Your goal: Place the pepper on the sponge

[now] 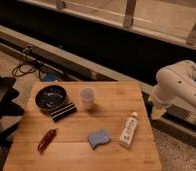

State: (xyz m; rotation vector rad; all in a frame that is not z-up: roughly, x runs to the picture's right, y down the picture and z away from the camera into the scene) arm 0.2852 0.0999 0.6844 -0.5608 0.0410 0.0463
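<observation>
Gripper (pixel 159 110) hangs beyond the table (pixel 81 161) edge, well right of the sponge (pixel 99 138); open or closed: cannot tell; it touches nothing on the table. Pepper (pixel 46 140) lies flat on the wood, well left of sponge, so not on it. 1 bottle (pixel 128 130) lies just right of sponge. Sponge top bare, likely free to take the pepper

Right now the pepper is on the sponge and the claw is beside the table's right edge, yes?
No. The camera view shows the pepper on the table, left of the sponge, not touching. The claw is beside the table's right edge.
</observation>
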